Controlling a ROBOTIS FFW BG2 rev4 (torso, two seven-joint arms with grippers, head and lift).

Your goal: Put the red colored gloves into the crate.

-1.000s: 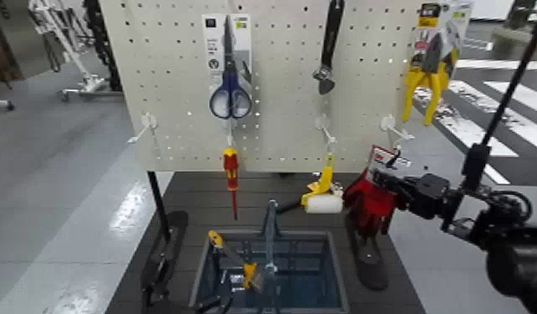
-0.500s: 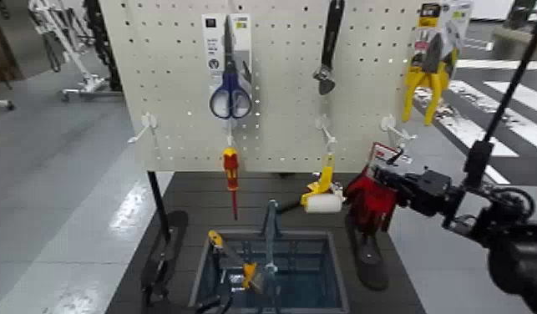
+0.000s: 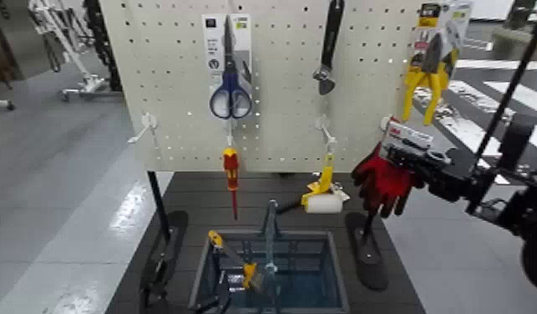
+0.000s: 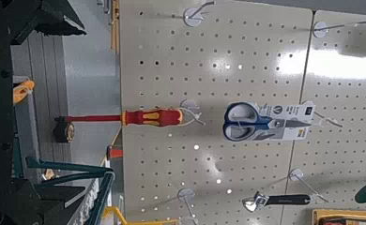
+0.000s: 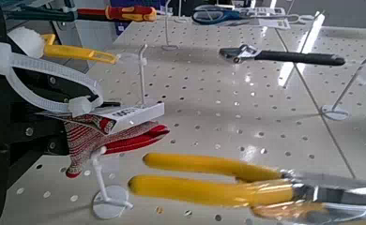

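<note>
Right gripper [image 3: 412,153] pinched shut on the red gloves [image 3: 382,182] by their card, gloves hanging fingers-down in front of the board's lower right corner; crate [image 3: 331,265] lies below, toward robot's left, so next move likely goes down-left.
</note>
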